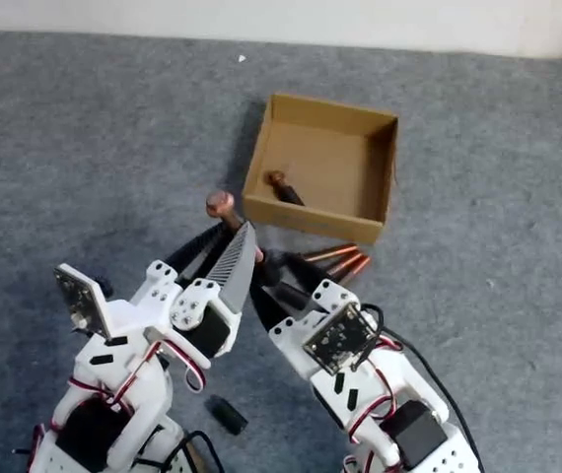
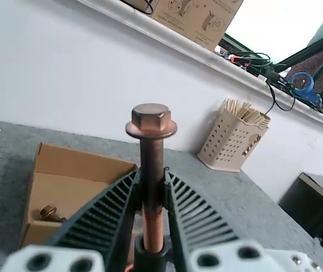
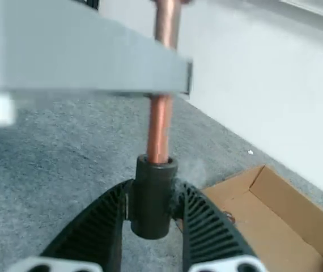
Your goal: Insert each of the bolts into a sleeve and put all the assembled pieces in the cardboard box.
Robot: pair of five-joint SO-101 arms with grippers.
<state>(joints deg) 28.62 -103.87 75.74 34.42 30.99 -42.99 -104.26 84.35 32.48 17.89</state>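
the fingers of the left gripper (image 2: 152, 178) clench the shank of a copper-coloured hex-head bolt (image 2: 151, 122), its lower end sitting in a black cylindrical sleeve (image 3: 153, 207) grasped by the fingers of the right gripper (image 3: 153, 190), just near of the open brown cardboard box (image 1: 316, 219). one assembled piece (image 1: 283, 187) lies in the box; three copper bolts (image 1: 338, 259) lie beside its near wall.

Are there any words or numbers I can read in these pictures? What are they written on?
No words or numbers can be read.
On the carton on the ledge: printed drawings and marks, too blurred to read.
On the cardboard box: no print.
On the bolt and sleeve: no marks seen.
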